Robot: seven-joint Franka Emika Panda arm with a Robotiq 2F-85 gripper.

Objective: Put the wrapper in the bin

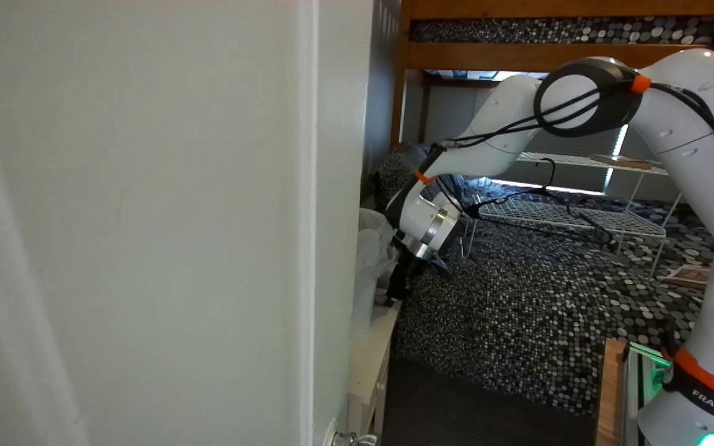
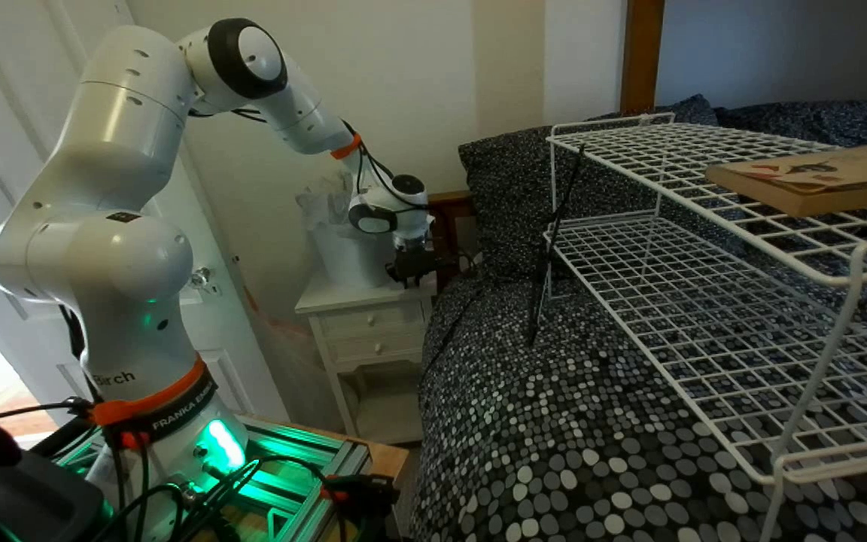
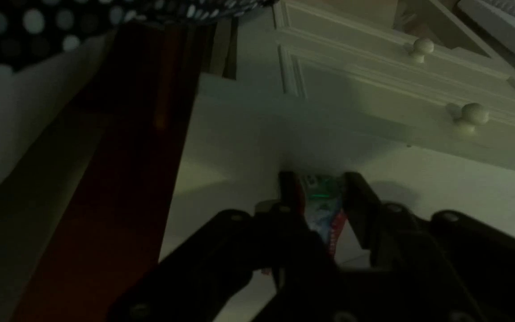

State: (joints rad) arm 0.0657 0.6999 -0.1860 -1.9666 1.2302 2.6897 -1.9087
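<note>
Showing between the fingers [image 3: 361,206], the wrapper [image 3: 322,208], contact unclear.

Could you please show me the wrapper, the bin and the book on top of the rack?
Wrapper [image 3: 322,209]: in the wrist view, on its printed middle.
Bin [image 2: 357,260]: in an exterior view, on its white wall.
Book [image 2: 828,170]: in an exterior view, on its upper cover.
</note>
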